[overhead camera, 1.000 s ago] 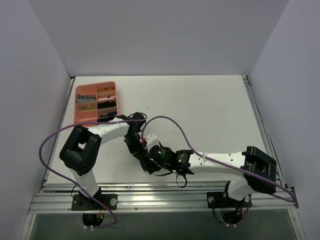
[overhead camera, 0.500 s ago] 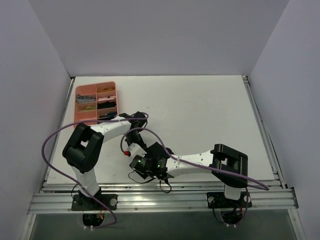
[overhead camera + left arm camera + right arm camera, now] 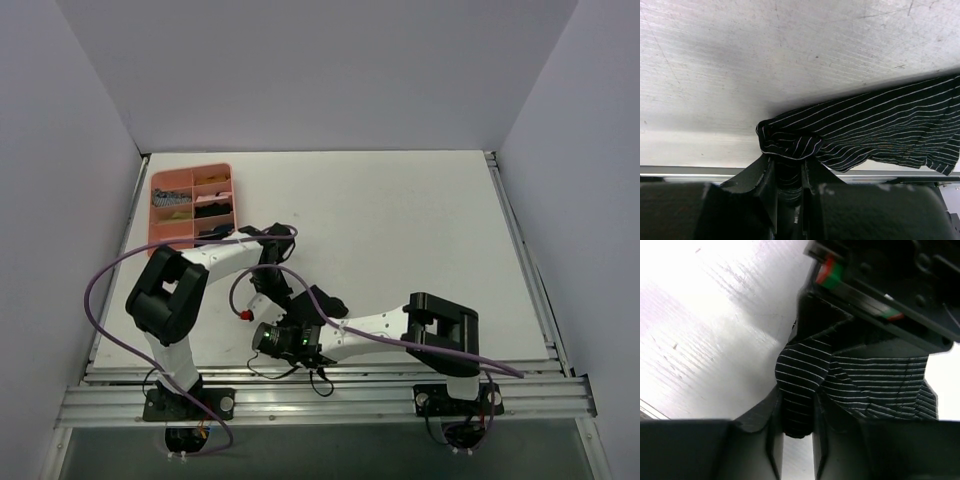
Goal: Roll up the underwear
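The underwear [image 3: 880, 127] is black fabric with thin white stripes, lying near the table's front edge. In the left wrist view one end is bunched, and my left gripper [image 3: 789, 172] is shut on that bunch. In the right wrist view a folded corner of the underwear [image 3: 800, 372] runs down between the fingers of my right gripper [image 3: 797, 420], which is shut on it. The left gripper's body [image 3: 880, 285] stands just beyond that fold. From above, the left gripper [image 3: 270, 285] and right gripper [image 3: 290, 318] meet at the front left, hiding most of the garment.
A pink divided tray [image 3: 152, 215] holding several small garments stands at the back left. The aluminium front rail [image 3: 330, 395] runs just in front of the grippers. Purple cables [image 3: 100, 290] loop around the left arm. The right arm's elbow [image 3: 440, 330] is folded near the front.
The right wrist has swung left and nearer the front edge, its elbow folding in. Its jaws have narrowed onto the fabric fold. The left arm has hardly moved.
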